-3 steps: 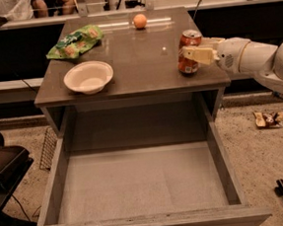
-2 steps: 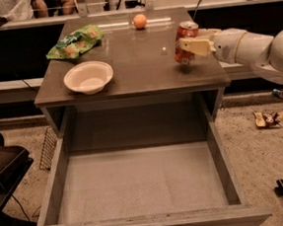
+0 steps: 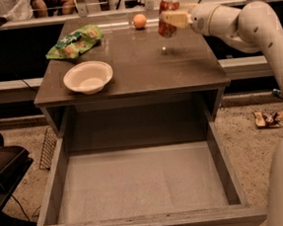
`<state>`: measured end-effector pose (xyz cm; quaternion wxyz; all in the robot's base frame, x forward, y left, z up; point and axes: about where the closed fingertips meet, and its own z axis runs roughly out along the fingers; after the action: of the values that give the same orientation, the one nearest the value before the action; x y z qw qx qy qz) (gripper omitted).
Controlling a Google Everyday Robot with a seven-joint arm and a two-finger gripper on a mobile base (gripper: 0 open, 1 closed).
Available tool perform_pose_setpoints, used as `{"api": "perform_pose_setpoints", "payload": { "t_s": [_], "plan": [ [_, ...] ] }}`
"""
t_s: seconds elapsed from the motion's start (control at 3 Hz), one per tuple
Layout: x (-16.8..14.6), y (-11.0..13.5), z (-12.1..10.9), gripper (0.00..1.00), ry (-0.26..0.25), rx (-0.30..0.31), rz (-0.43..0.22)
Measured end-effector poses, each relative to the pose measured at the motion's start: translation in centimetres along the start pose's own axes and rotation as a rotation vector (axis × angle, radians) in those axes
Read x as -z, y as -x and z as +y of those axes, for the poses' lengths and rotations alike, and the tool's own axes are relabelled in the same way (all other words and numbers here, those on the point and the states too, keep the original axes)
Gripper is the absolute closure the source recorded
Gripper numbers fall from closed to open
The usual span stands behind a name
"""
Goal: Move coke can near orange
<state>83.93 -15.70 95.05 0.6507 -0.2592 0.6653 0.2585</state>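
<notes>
The coke can [image 3: 167, 18] is a red can with pale markings, held in the air above the back right of the dark tabletop [image 3: 142, 65]. My gripper [image 3: 173, 19] comes in from the right on a white arm and is shut on the can. The orange [image 3: 140, 21] is a small round fruit on the back edge of the tabletop, a short way left of the can. The can hangs to the right of the orange, apart from it.
A white bowl [image 3: 88, 77] sits at the front left of the tabletop. A green chip bag [image 3: 74, 42] lies at the back left. An open drawer [image 3: 140, 182] juts out below the front edge. A wrapper [image 3: 271, 118] lies on the floor at right.
My gripper has lifted the coke can off the tabletop and carried it back and to the left, closer to the orange.
</notes>
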Motion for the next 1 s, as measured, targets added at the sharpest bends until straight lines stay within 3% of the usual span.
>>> {"api": "perform_pose_setpoints", "payload": {
  "t_s": [0.33, 1.0],
  "plan": [
    [-1.8, 4.6, -3.2, 1.00, -0.076, 0.052, -0.080],
    [-2.9, 4.3, -3.7, 1.00, -0.094, 0.049, -0.084]
  ]
}}
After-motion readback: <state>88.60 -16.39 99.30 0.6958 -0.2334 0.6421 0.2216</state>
